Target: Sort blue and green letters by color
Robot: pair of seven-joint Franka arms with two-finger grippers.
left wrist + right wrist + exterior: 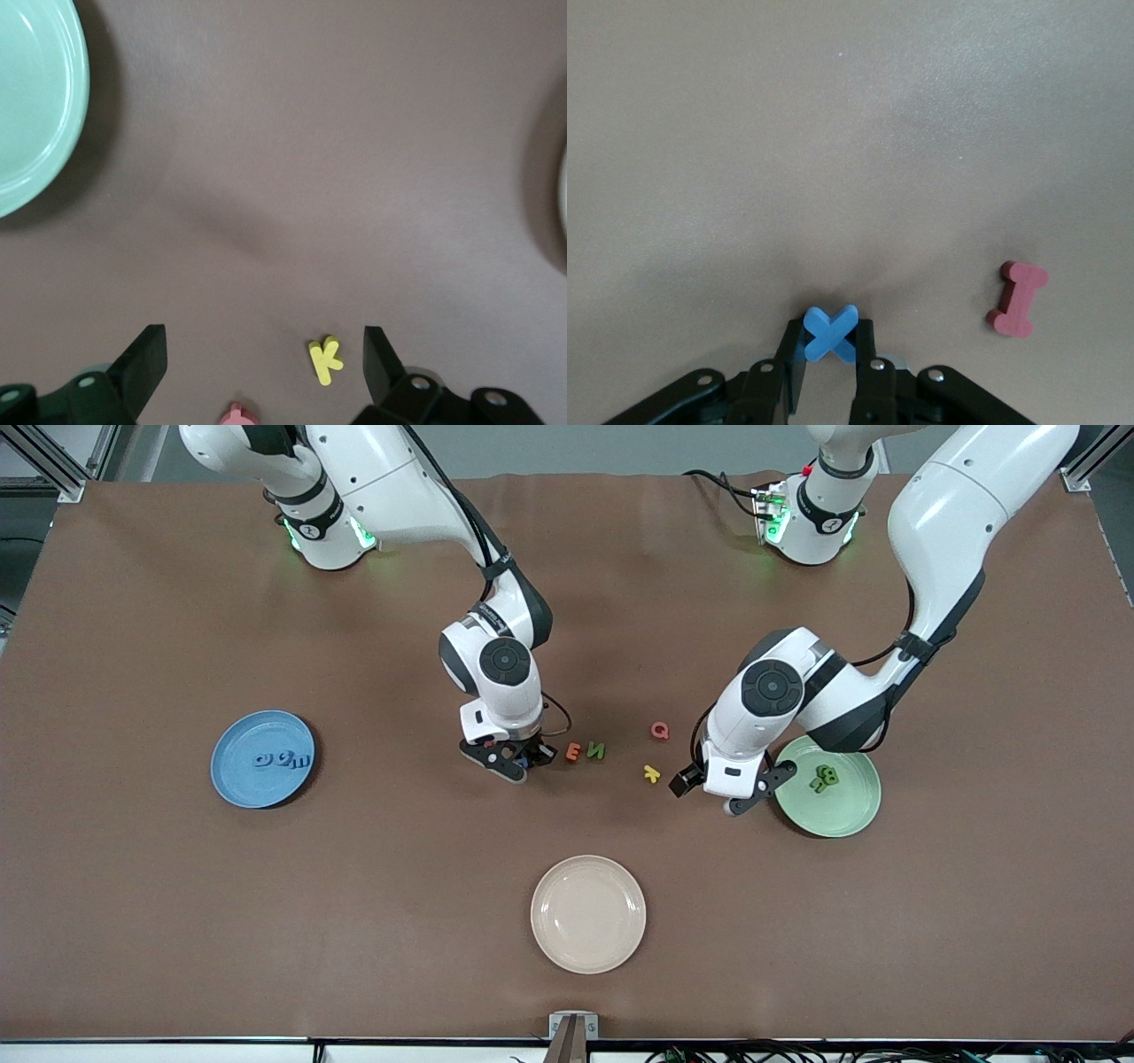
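At the blue plate (262,758), toward the right arm's end of the worktop (372,921), three blue letters (282,760) lie together. The right gripper (830,352) is down at the worktop, clamped on a blue X (830,334), with a red I (1018,298) near it. The green N (598,750) lies between the two grippers. The left gripper (264,359) hovers wide open beside the green plate (850,819), which carries green letters (824,779).
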